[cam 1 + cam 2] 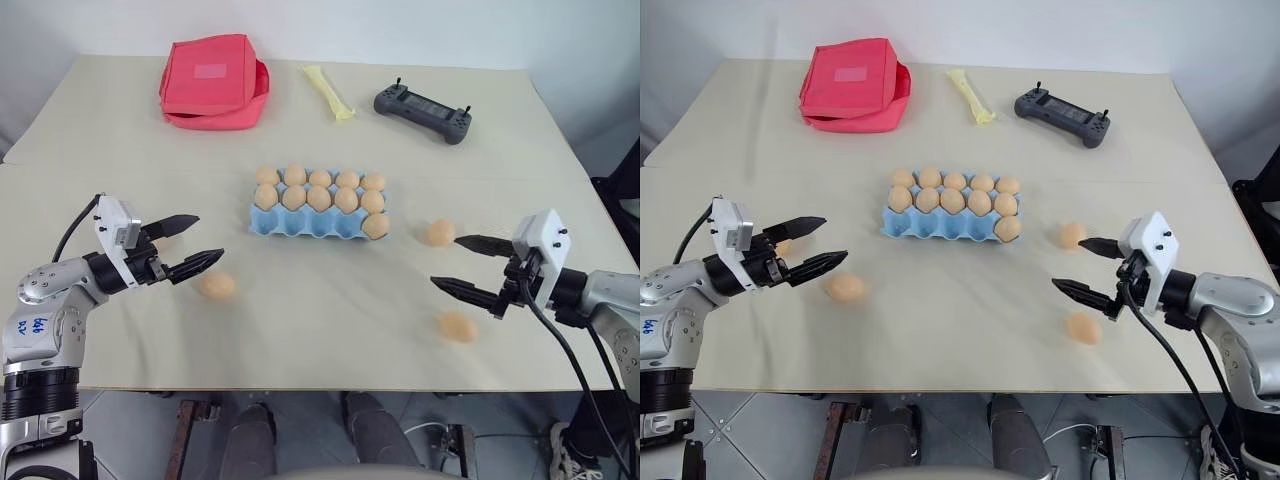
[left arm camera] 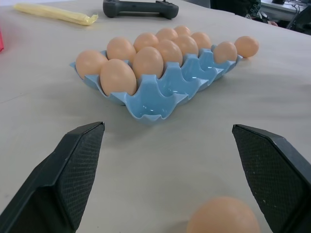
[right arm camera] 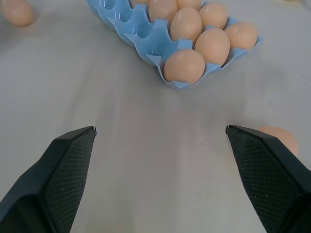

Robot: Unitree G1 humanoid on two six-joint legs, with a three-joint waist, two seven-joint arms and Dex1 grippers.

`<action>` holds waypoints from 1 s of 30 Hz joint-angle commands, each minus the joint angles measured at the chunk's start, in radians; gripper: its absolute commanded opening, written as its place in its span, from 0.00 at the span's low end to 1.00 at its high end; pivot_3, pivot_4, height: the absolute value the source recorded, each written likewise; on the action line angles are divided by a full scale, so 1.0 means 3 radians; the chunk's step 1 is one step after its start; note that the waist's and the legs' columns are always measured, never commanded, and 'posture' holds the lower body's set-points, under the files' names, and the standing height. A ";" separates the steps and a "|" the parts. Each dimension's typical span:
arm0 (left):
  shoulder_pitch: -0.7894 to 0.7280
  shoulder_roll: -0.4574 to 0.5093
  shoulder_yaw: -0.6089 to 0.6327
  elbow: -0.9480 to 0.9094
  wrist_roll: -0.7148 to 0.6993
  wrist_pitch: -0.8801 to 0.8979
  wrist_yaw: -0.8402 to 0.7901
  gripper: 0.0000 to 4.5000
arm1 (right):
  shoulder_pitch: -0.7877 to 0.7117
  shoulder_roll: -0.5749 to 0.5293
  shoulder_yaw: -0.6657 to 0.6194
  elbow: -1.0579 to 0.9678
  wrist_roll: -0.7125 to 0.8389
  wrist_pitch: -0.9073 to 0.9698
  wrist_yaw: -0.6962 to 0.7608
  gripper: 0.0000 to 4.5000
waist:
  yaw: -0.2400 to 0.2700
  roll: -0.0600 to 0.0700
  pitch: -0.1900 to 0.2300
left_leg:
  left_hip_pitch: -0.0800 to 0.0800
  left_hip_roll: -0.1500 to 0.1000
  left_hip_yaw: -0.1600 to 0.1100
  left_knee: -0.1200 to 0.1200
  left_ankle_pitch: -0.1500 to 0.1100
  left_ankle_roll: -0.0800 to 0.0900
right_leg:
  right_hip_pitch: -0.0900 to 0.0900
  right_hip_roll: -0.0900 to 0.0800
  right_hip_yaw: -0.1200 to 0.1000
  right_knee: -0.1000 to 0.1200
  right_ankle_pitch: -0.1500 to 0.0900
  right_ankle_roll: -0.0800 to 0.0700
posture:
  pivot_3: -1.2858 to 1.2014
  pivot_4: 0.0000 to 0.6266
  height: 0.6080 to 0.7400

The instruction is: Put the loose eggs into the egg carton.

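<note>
From the head, the egg carton (image 1: 318, 212) lies mid-table, long axis left to right, with loose eggs (image 1: 216, 285) near each spread, empty gripper: left gripper (image 1: 190, 245), right gripper (image 1: 462, 265). The left wrist view looks along the carton's length. The right wrist view shows its near row holding one egg at the end.

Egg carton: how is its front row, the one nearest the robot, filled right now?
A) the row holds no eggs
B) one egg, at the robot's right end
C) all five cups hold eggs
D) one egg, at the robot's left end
B: the egg carton shows one egg in the front row's right-end cup, while the other four front cups are bare blue.
</note>
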 commanded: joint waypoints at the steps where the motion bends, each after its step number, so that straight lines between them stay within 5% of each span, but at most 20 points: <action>1: -0.0043 0.0009 -0.0017 0.0006 0.0034 -0.0082 -0.0001 1.00 | -0.0018 0.0021 -0.0041 -0.0084 0.0021 -0.0084 -0.0037 1.00 | 0.0000 0.0000 0.0000 | 0.0000 0.0000 0.0000 0.0000 0.0000 0.0000 | 0.0000 0.0000 0.0000 0.0000 0.0000 0.0000 | 0.52 0.24 1.00; 10: -0.0250 0.0004 -0.0127 0.0122 0.0039 -0.0008 0.0029 1.00 | 0.0068 0.0015 -0.0174 -0.0293 0.0136 0.0069 -0.0199 1.00 | 0.0000 0.0000 0.0000 | 0.0000 0.0000 0.0000 0.0000 0.0000 0.0000 | 0.0000 0.0000 0.0000 0.0001 0.0002 0.0003 | 0.52 0.24 1.00; 23: -0.0442 -0.0042 -0.0283 0.0354 0.0056 -0.0079 -0.0253 1.00 | 0.1493 -0.0135 -0.1339 -0.1035 0.0492 0.0603 -0.0081 1.00 | 0.0087 -0.0001 -0.0001 | 0.0003 0.0000 -0.0001 0.0005 -0.0004 0.0001 | 0.0005 0.0001 -0.0001 -0.0002 -0.0009 -0.0015 | 0.52 0.24 1.00; 30: -0.0358 0.0020 -0.0293 0.0288 0.0005 -0.0004 -0.0438 1.00 | 0.1785 -0.0104 -0.1349 -0.1122 0.0469 0.0608 -0.0119 1.00 | 0.0070 -0.0002 -0.0001 | 0.0005 0.0000 0.0001 0.0009 -0.0001 0.0004 | 0.0008 0.0001 0.0002 -0.0004 -0.0014 -0.0026 | 0.52 0.24 1.00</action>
